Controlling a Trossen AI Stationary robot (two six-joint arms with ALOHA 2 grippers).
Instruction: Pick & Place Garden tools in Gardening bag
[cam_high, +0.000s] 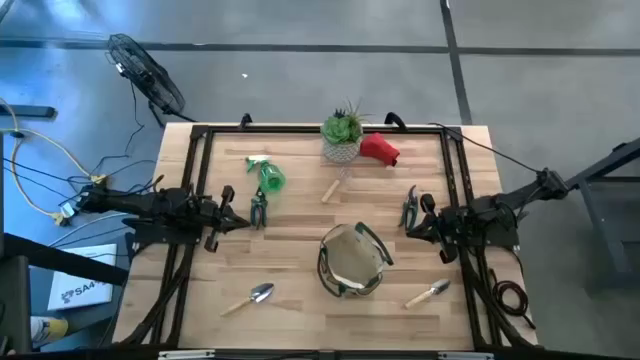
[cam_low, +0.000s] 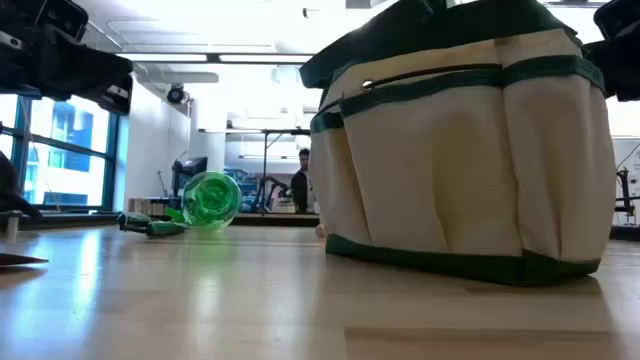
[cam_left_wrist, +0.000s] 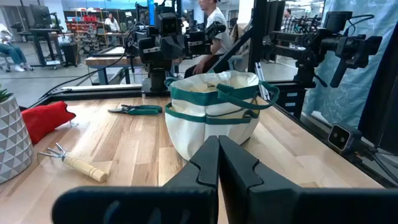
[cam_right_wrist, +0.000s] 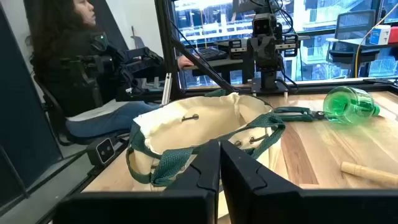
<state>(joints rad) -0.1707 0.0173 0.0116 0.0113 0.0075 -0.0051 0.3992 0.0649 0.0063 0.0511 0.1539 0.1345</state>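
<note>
Clenched empty, my left gripper and right gripper are waiting beside pruners; bag is sitting between them, so I am judging I should open wide before reaching.

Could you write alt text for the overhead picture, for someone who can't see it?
A tan bag sits on a wooden table between two shut grippers, left and right. Around it lie trowels, pruners, a spray bottle and a potted plant.
</note>
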